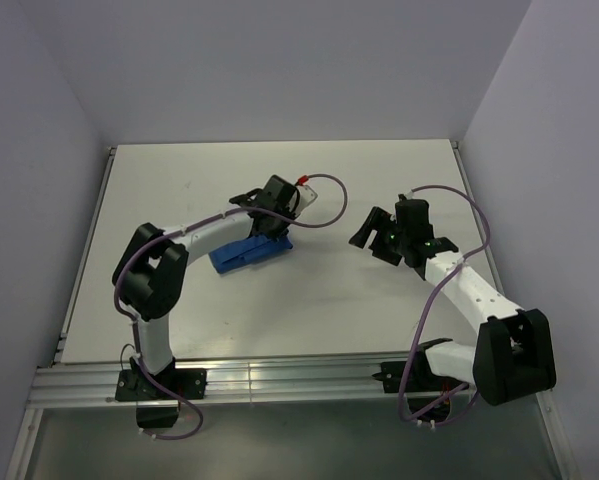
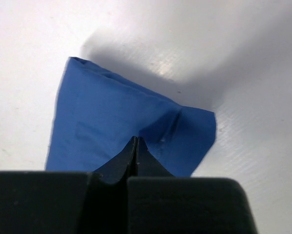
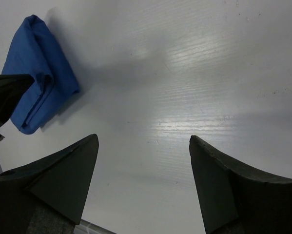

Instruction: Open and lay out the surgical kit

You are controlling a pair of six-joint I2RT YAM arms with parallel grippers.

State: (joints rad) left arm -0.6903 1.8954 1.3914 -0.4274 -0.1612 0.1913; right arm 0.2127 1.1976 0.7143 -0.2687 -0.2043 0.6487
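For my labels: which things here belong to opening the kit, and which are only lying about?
Job: blue cloth wrap, folded; left gripper, pinching it; right gripper, open, apart from it.
Only there: white table; metal rail at its near edge.

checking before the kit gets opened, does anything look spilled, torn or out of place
Nothing stands out. The blue wrap is a closed bundle on the table, one fold pinched in the left jaws, no tear or spill visible.

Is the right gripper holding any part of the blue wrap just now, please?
No, the right gripper stands open over the table, with the blue wrap lying apart to its side.
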